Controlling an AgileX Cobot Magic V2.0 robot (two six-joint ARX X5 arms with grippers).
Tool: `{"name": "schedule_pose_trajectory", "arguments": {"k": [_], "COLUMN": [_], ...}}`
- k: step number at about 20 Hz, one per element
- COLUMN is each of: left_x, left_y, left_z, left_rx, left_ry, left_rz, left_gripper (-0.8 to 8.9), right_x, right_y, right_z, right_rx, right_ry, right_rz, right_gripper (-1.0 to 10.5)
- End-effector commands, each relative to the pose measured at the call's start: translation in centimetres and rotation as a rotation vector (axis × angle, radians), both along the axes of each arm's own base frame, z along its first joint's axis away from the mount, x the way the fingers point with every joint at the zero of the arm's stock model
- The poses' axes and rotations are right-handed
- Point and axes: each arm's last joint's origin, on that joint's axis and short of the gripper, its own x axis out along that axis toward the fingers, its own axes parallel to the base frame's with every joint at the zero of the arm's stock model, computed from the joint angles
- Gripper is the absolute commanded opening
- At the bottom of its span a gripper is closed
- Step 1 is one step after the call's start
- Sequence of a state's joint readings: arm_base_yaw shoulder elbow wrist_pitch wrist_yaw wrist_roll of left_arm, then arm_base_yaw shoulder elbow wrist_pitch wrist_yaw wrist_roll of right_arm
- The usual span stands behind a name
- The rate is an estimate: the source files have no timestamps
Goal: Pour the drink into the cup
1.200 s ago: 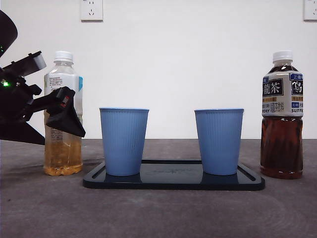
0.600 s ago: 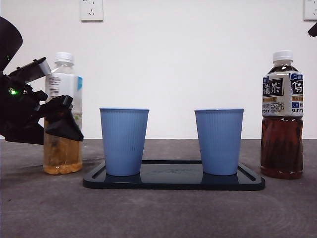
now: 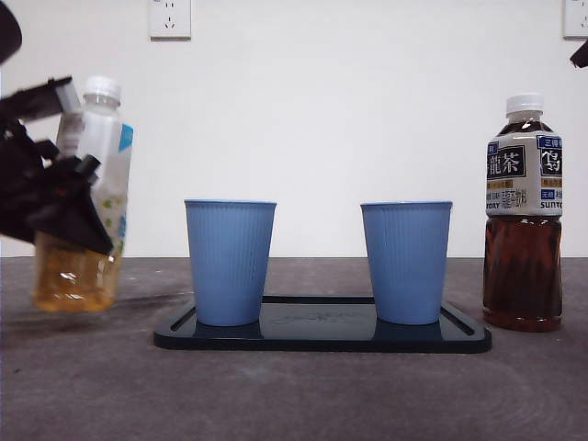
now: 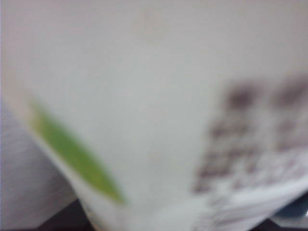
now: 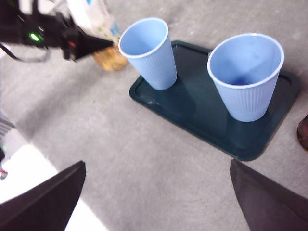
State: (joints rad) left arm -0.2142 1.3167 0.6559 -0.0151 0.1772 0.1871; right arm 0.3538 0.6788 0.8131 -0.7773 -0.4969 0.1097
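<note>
My left gripper (image 3: 57, 197) is shut on a pale tea bottle (image 3: 90, 175) with a white cap and holds it tilted, just above the table at the far left. Its blurred label (image 4: 144, 96) fills the left wrist view. Two empty blue cups (image 3: 230, 262) (image 3: 405, 262) stand on a black tray (image 3: 322, 336). The right wrist view shows the cups (image 5: 147, 50) (image 5: 245, 74), the tray (image 5: 192, 113) and the left gripper (image 5: 72, 41) on the bottle (image 5: 109, 57). My right gripper (image 5: 159, 197) is open and empty, high above the table in front of the tray.
A dark tea bottle (image 3: 524, 220) with a white cap stands upright to the right of the tray. A black tip of the right arm (image 3: 580, 53) shows at the top right corner. Wall sockets sit high on the white wall behind.
My left gripper has closed on the pale tea bottle, then lifted it a little, carried it to the left and tilted it. The cups, tray and dark bottle have not moved.
</note>
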Motion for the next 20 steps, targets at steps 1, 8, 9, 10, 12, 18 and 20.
{"name": "schedule_pose_trajectory", "arguments": {"k": [1,8,9,10,12,18,20], "left_x": [0.1,-0.7,-0.8,-0.9,-1.0,-1.1,-1.0], "left_y": [0.0,-1.2,-1.5,-1.8,-2.5,-4.0,-4.3], "left_z": [3.3,9.0,9.6,10.1,11.0,11.1,10.9], "left_rx": [0.205,0.693,0.745,0.797,0.906,1.232,1.287], "left_ry": [-0.101,-0.123,-0.132,-0.142,-0.176,-0.165,-0.150], "left_rz": [-0.036,-0.047,-0.055,-0.071,-0.090,-0.147,-0.151], "left_gripper": [0.79,0.60,0.60,0.60,0.59,0.59,0.59], "right_x": [0.0,-0.4,-0.4,-0.5,-0.6,-0.9,-1.0], "right_y": [0.3,0.9,1.0,1.1,1.3,1.7,1.8], "right_z": [0.4,0.4,0.4,0.4,0.4,0.4,0.4], "right_rx": [-0.010,-0.018,-0.019,-0.021,-0.025,-0.029,-0.032], "right_ry": [-0.033,-0.048,-0.050,-0.054,-0.060,-0.070,-0.075], "right_rz": [0.043,0.108,0.116,0.128,0.149,0.200,0.212], "right_gripper": [4.8,4.8,4.8,4.8,4.8,4.8,4.8]}}
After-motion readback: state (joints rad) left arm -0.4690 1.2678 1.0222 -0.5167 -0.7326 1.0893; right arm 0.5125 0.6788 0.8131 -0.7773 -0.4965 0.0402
